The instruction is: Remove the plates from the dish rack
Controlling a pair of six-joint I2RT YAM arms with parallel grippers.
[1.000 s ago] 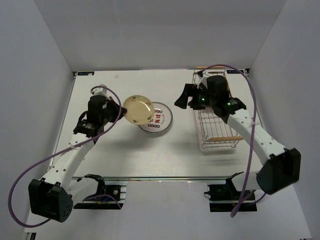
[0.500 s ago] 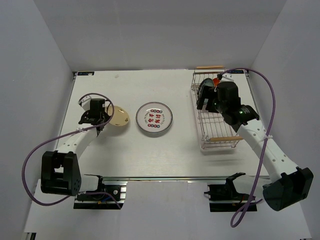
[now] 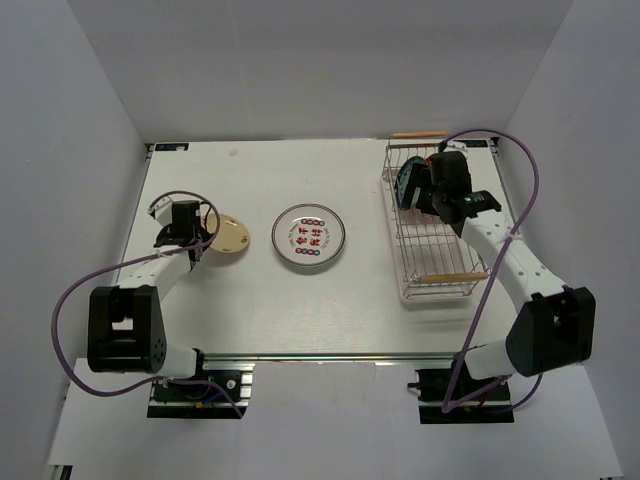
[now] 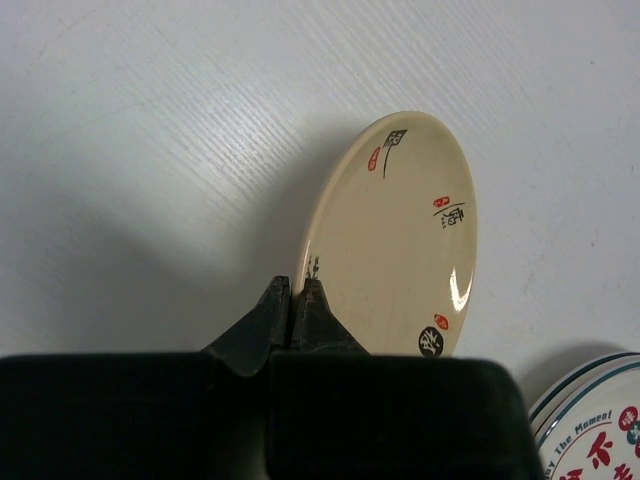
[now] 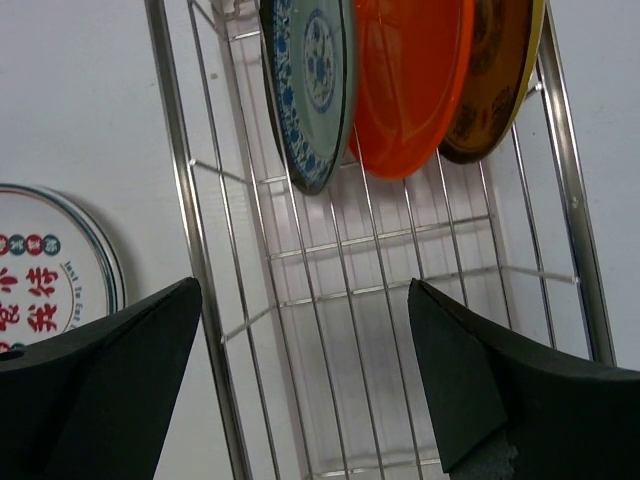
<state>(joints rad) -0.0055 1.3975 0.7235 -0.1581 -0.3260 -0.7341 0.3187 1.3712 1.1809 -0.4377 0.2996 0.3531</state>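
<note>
**Right pincer over the rack's far end, three plates left standing in it**

On the desk point(image 3: 350, 300), the dish rack point(image 3: 440, 285) runs lengthwise away from the arm bases. At its far end the teal plate point(image 5: 310, 90), red-orange plate point(image 5: 410, 80) and yellow-brown plate point(image 5: 500, 80) stand on edge, faces across that long axis. The right pincer point(image 5: 300, 300) is spread wide just short of the teal plate, so I judge this arm takes it. Well left of the rack lie the white plate point(image 3: 310, 237) and, farther out, the tilted cream plate point(image 4: 400, 240), its rim pinched by the left pincer point(image 4: 298, 300). Only the right wrist view separates the three racked plates; from above the arm mostly hides them.
</note>
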